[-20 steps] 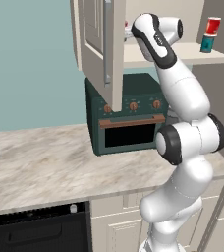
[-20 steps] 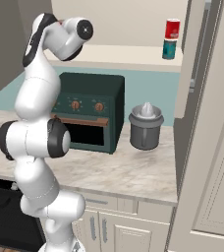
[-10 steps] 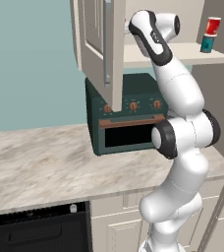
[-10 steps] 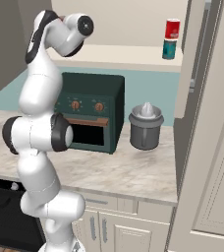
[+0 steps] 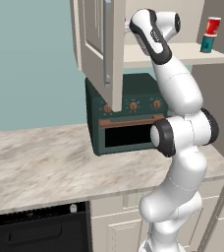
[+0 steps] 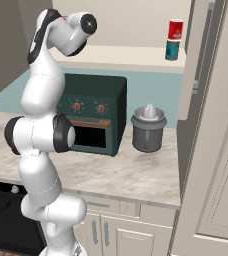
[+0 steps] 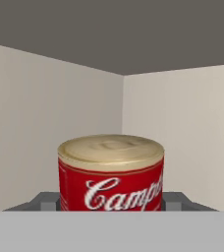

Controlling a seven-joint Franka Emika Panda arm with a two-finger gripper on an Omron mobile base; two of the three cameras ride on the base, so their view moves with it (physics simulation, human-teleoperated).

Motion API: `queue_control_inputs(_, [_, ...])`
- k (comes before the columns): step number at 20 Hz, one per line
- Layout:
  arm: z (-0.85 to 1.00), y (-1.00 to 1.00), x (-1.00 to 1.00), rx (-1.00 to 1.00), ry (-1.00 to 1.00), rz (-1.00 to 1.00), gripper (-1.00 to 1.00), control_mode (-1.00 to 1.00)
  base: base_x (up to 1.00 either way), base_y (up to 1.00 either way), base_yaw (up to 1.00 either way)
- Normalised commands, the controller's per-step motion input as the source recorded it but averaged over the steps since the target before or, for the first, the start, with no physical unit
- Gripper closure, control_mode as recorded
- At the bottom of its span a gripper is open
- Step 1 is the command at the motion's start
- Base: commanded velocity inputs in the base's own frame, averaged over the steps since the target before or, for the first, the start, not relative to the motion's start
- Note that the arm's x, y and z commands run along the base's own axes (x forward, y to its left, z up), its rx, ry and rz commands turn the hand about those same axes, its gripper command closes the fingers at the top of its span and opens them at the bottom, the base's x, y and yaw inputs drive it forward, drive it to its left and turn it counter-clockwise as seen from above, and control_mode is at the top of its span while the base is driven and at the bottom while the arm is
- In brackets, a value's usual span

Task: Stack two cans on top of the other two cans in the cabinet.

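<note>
In the hand view a red can [image 7: 111, 177] with a white script label and a pale top stands close in front of the cabinet's inner corner. My gripper [image 7: 111, 203] is shut on it, a grey fingertip [image 7: 49, 202] pressing each side. In the left base view my arm reaches up behind the open cabinet door [image 5: 101, 44], which hides the hand. At the right end of the cabinet shelf [image 5: 182, 53] another red can [image 5: 212, 25] stands upright on a teal can [image 5: 208, 44]. The right base view shows the same red can [image 6: 175, 29] stacked on the teal can [image 6: 172, 50].
A dark green oven [image 5: 128, 115] stands on the marble counter [image 5: 40, 162] under the cabinet. A grey citrus juicer [image 6: 148, 128] sits beside the oven [image 6: 93, 112]. The cabinet's right door [image 6: 213, 125] hangs open close to the right base camera.
The arm's upper links have moved a little forward and risen slightly. The stacked red and teal cans have not moved.
</note>
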Motion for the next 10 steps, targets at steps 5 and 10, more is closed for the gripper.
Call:
queue_control_inputs(5, [-0.09, 0.0, 0.0, 0.0, 0.0, 0.0, 1.0, -1.0, 0.0, 0.0, 0.0])
queue_control_inputs(10, [-0.13, 0.0, 0.0, 0.0, 0.0, 0.0, 1.0, -1.0, 0.0, 0.0, 0.0])
